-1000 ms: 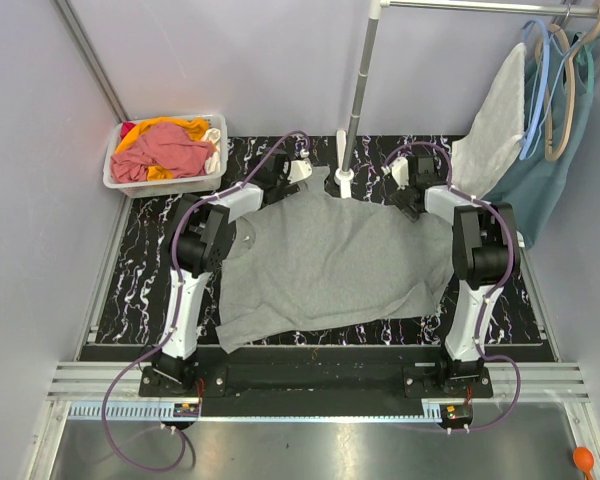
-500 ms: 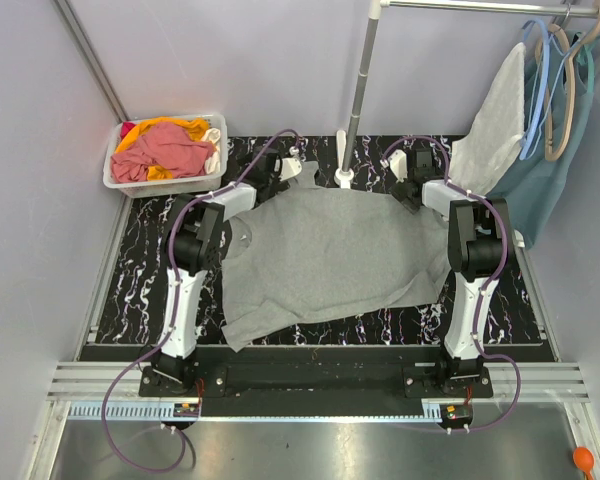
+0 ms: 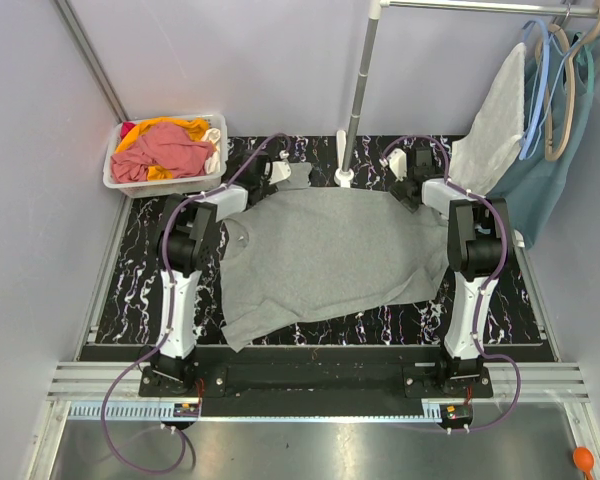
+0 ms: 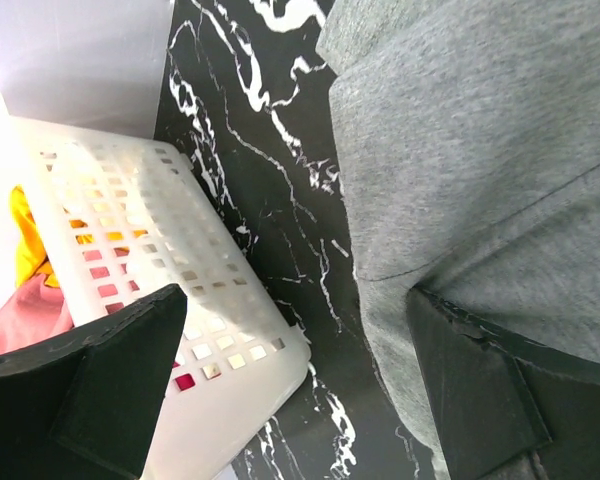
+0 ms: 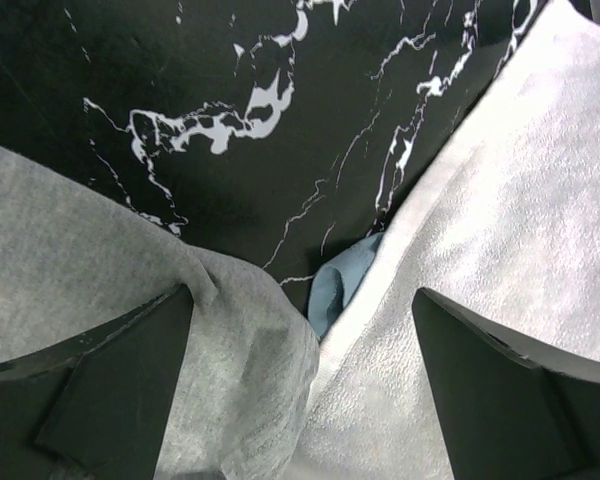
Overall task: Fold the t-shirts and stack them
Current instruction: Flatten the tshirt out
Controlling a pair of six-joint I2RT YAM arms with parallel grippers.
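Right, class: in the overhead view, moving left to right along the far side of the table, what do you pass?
white basket holding pink and orange t-shirts → left gripper → rack pole → right gripper → off-white cloth → teal garment

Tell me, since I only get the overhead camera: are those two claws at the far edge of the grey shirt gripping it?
Observer: No. The left wrist camera shows the left gripper wide open, with the grey t-shirt lying flat beneath just one finger.
Operator: And the right one?
Observer: The right gripper is wide open too, straddling the shirt's corner and the off-white cloth.
Operator: Anything between those two fabrics?
Observer: A small teal-blue scrap peeks out on the marbled table.
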